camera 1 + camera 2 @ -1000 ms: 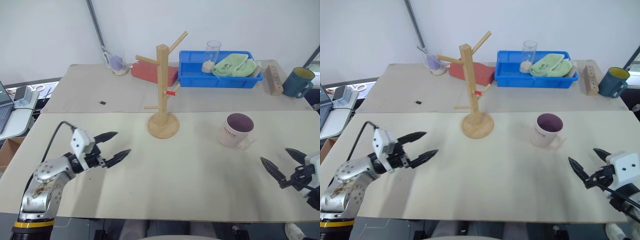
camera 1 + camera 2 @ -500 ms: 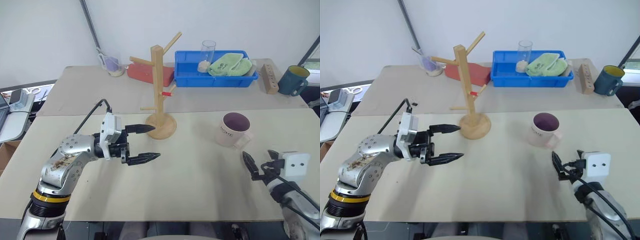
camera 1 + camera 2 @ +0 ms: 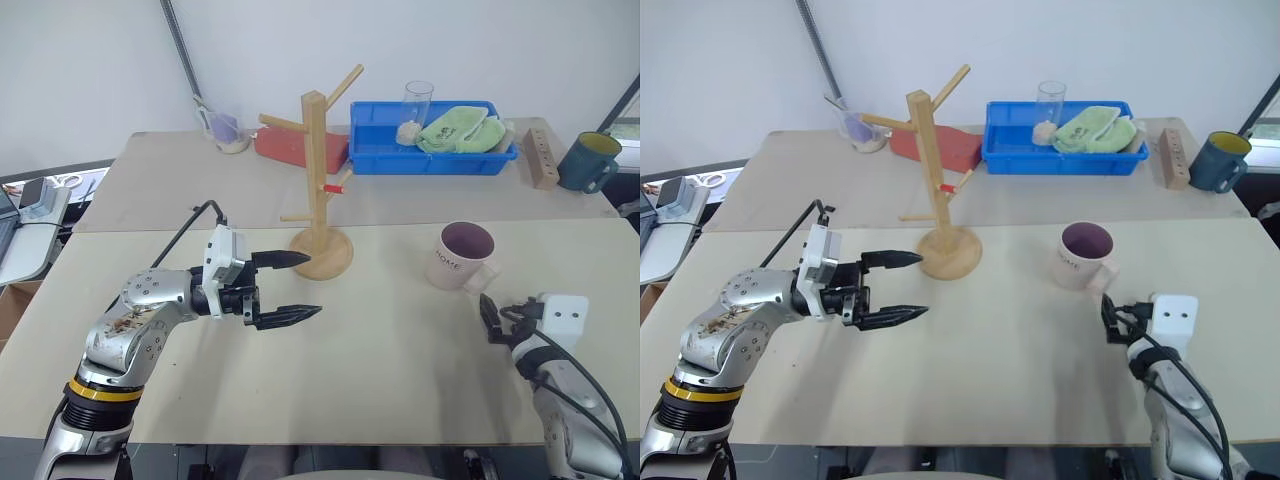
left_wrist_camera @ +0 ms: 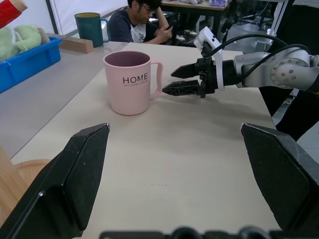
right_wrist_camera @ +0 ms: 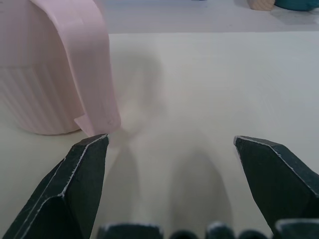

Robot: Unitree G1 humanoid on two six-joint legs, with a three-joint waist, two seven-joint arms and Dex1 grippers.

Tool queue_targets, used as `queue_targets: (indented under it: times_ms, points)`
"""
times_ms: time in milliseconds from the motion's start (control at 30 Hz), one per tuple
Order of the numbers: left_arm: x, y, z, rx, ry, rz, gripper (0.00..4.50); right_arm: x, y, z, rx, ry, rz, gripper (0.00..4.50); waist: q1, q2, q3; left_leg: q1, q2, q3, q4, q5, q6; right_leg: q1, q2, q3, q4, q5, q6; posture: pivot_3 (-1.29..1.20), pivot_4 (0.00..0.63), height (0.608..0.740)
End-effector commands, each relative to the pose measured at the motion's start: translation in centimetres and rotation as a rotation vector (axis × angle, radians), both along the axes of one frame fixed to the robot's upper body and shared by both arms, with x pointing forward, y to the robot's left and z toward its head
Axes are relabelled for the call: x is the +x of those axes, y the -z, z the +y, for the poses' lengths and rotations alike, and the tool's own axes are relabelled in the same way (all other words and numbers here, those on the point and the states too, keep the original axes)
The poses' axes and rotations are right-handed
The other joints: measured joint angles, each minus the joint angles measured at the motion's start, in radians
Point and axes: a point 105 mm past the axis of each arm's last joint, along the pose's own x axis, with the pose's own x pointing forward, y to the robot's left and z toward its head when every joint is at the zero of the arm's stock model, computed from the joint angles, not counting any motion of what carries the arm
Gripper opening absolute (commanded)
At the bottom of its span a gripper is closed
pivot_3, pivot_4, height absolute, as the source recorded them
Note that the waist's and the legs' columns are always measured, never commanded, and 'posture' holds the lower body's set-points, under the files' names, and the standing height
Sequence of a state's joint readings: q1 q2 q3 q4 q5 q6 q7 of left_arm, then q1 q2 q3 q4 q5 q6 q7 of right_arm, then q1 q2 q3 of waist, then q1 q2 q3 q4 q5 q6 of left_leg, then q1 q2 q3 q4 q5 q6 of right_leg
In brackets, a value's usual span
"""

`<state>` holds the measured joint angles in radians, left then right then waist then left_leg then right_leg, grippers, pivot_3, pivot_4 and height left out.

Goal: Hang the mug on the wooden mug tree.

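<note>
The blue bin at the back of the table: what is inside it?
In the blue bin: a light green cloth and a clear glass. The cloth covers whatever lies beneath it.

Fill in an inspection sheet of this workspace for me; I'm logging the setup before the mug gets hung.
Surface: pale table, bare in front.
Job's things: mug upright on the table, handle toward the right gripper; wooden mug tree upright, pegs empty.
Clutter: blue bin holding a green cloth and a clear glass; red block; teal mug; drilled wooden block.
Grippers: left gripper open, holding nothing, near the tree's base; right gripper open, tips close to the mug's handle, not gripping.
Cables: black cable looping off the left arm.
Surroundings: white wall; a seated person behind another table.
</note>
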<state>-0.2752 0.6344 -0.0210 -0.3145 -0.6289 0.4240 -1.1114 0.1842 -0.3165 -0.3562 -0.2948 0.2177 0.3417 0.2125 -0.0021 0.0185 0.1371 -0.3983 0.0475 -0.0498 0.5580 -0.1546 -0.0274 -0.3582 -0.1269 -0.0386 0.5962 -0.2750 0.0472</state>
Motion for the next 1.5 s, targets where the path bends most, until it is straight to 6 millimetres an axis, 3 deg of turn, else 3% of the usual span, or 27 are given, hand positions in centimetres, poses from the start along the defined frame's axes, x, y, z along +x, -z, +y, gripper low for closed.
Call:
queue_targets:
  times_ms: [33, 433, 900, 1000, 1333, 1367, 1500]
  points:
    - [-0.3, -0.9, 0.2, 0.0, -0.001, -0.036, 4.5, -0.2, -1.4, 0.0, -0.025, -0.014, -0.045, 4.45, 0.0, 0.0, 0.0, 0.0, 0.0, 0.0, 0.0, 0.0, 0.0, 0.0, 0.0, 0.0, 0.0, 0.0, 0.0, 0.0, 0.15, 0.719]
    - [-0.1, -1.1, 0.1, 0.006, -0.009, -0.031, 4.5, 0.8, -1.6, 1.9, 0.02, -0.017, -0.072, 4.45, -0.009, 0.0, 0.0, 0.001, 0.0, -0.001, 0.0, 0.0, 0.0, 0.001, 0.0, 0.0, 0.0, 0.0, 0.0, 0.0, 0.15, 0.719]
    - [0.0, -1.1, 0.2, 0.014, -0.024, -0.029, 4.5, 2.6, -1.5, 2.0, 0.054, 0.04, -0.094, 4.45, -0.01, 0.0, 0.0, 0.001, 0.0, -0.001, 0.0, 0.0, 0.0, 0.002, 0.001, 0.0, 0.0, 0.0, 0.0, 0.0, 0.15, 0.719]
    - [0.1, -1.2, 0.1, 0.014, -0.026, -0.031, 4.5, 3.1, -1.4, 2.2, 0.066, 0.045, -0.101, 3.64, -0.011, 0.0, 0.0, 0.001, 0.0, -0.002, 0.0, 0.0, 0.0, 0.002, 0.002, 0.0, 0.0, 0.0, 0.0, 0.0, 0.15, 0.719]
    - [0.2, -1.0, 0.3, 0.018, -0.044, -0.034, 4.5, 4.4, -1.0, 3.3, 0.109, 0.054, -0.112, 0.23, -0.011, 0.0, 0.0, 0.001, 0.001, -0.002, 0.0, 0.001, 0.002, 0.003, 0.003, 0.001, 0.001, 0.0, 0.0, 0.0, 0.15, 0.719]
    - [0.2, -1.0, 0.3, 0.018, -0.046, -0.034, 4.5, 4.4, -1.0, 3.3, 0.11, 0.053, -0.113, 0.02, -0.011, 0.0, 0.0, 0.001, 0.001, -0.002, 0.0, 0.001, 0.002, 0.003, 0.003, 0.001, 0.001, 0.0, 0.0, 0.0, 0.15, 0.719]
    - [0.3, -0.9, 0.4, 0.016, -0.058, -0.033, 4.5, 4.5, -1.9, 3.5, 0.095, 0.031, -0.142, 0.02, -0.011, 0.0, 0.0, 0.001, 0.001, -0.002, 0.0, 0.001, 0.002, 0.003, 0.003, 0.001, 0.001, 0.0, 0.0, 0.0, 0.15, 0.719]
